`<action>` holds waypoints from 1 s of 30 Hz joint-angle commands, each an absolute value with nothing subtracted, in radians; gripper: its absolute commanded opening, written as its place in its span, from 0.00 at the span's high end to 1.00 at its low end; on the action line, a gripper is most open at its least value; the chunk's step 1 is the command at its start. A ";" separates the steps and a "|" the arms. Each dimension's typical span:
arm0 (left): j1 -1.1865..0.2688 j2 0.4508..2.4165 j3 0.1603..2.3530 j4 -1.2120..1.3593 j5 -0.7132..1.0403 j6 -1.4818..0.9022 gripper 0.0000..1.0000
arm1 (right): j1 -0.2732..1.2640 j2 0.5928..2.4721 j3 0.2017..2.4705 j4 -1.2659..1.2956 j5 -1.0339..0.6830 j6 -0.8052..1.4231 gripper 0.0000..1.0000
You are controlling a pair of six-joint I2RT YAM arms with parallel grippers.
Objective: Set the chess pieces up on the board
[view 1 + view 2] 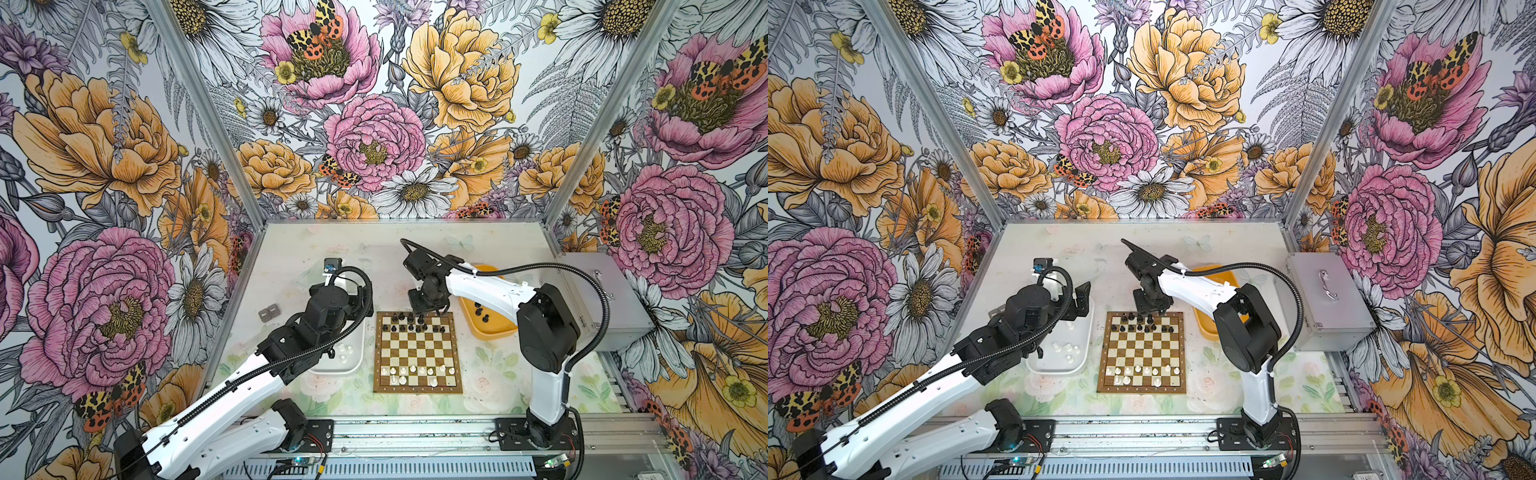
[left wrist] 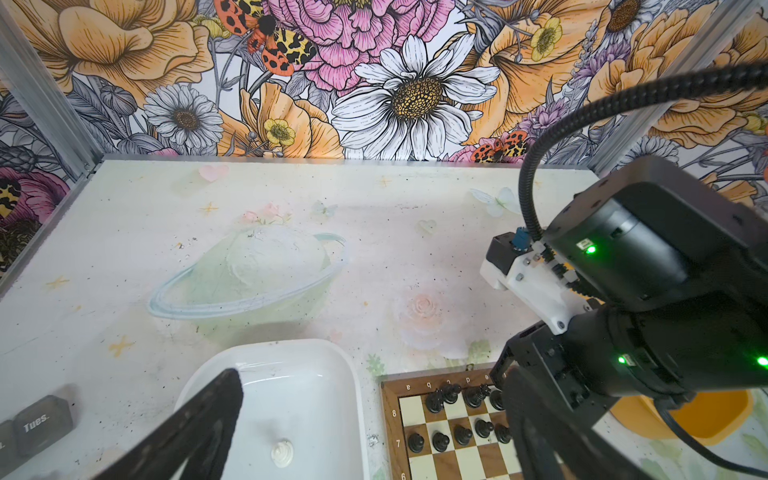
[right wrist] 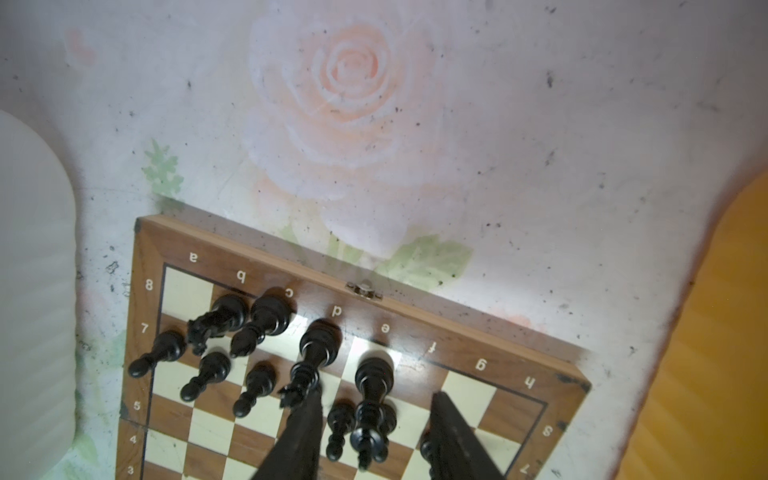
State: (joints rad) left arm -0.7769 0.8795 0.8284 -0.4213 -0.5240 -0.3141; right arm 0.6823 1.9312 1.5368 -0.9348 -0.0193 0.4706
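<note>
Bright floral wallpaper of pink and orange blooms covers three walls, joined by aluminium posts; the pale desk bears faded pastel prints.

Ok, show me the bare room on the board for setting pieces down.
Bare: the board's middle rows, between the black pieces and the white pieces; also its far right corner squares. Crowded: the far rows under the right gripper.

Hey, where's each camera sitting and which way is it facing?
Both top views: high at the front, looking down on the board, left arm and right arm.
Left wrist: over the white tray, facing the back wall; open left claw, right arm.
Right wrist: above the black pieces, looking down; open right claw.
Shared: the board.
</note>
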 commanded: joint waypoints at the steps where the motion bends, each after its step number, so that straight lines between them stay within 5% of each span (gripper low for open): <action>1: -0.782 0.893 0.877 -0.388 -0.512 -0.267 0.01 | 0.656 1.863 1.585 -0.933 0.008 0.471 0.46; 11: -0.757 1.001 0.946 -0.337 -0.415 -0.213 0.01 | 0.527 1.778 1.662 -0.971 0.042 0.462 0.41; 20: -0.749 1.224 1.084 -0.268 -0.259 -0.165 0.01 | 0.360 1.745 1.573 -0.989 0.072 0.434 0.54; 30: -0.749 1.494 1.299 -0.244 -0.059 -0.123 0.01 | 0.296 1.729 1.447 -0.984 0.106 0.452 0.57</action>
